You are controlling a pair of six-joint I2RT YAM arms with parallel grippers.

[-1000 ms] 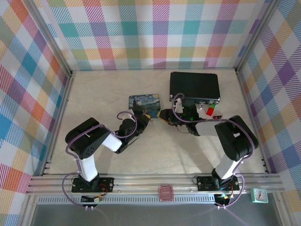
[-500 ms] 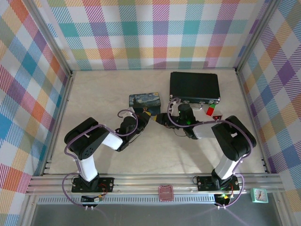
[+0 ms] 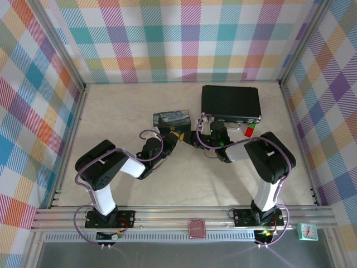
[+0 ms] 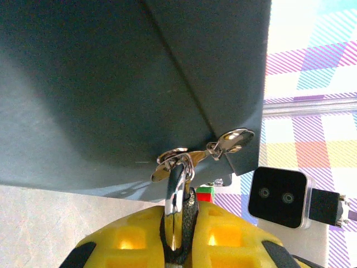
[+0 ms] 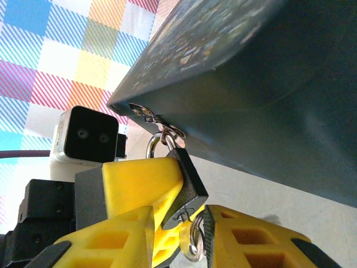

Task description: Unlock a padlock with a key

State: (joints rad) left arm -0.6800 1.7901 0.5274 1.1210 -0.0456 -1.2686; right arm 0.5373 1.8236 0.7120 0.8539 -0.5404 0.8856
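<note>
The padlock (image 5: 188,187) is a small dark-grey block with a silvery shackle (image 4: 176,192) hooked through the hasp of a blue painted tin (image 3: 172,119). My left gripper (image 4: 181,211) is shut on the padlock's body, its yellow finger (image 5: 142,181) lying against the lock. A silvery key (image 5: 192,254) with a ring hangs from the padlock's underside. My right gripper (image 5: 178,219) straddles that key. Its right pad touches the ring, and a gap shows on the other side. From above, the left gripper (image 3: 174,135) and right gripper (image 3: 193,138) meet just in front of the tin.
A flat black case (image 3: 230,102) lies behind the right arm. A small red and green block (image 3: 250,132) sits beside it. The tin's dark side wall (image 4: 111,84) hangs close over both grippers. Plaid walls enclose the table.
The right arm has drawn its wrist and elbow in to the left, closer to the left gripper. The left arm has held still with the padlock.
</note>
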